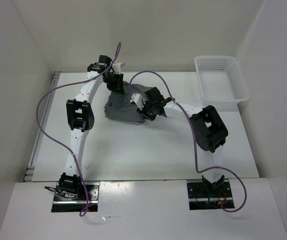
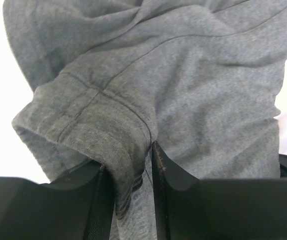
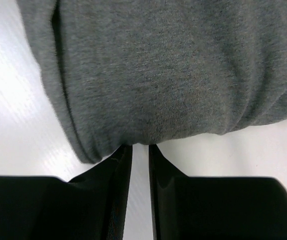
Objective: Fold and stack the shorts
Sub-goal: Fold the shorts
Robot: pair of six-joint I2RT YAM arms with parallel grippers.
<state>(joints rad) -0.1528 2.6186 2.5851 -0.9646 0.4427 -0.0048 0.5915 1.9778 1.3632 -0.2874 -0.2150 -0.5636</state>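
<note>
The grey shorts (image 1: 122,106) lie crumpled on the white table at the back centre. My left gripper (image 1: 116,84) comes down on their far left edge. In the left wrist view my left gripper (image 2: 128,167) is part open around a folded, stitched hem of the shorts (image 2: 183,90), with fabric bunched between the jaws. My right gripper (image 1: 144,106) is on the right side of the shorts. In the right wrist view my right gripper (image 3: 140,146) has its jaws almost together, and its tips pinch the near edge of the shorts (image 3: 168,70) just above the table.
A white mesh basket (image 1: 239,88) stands empty at the back right of the table. White walls close in the left, back and right sides. Purple cables loop off both arms over the table.
</note>
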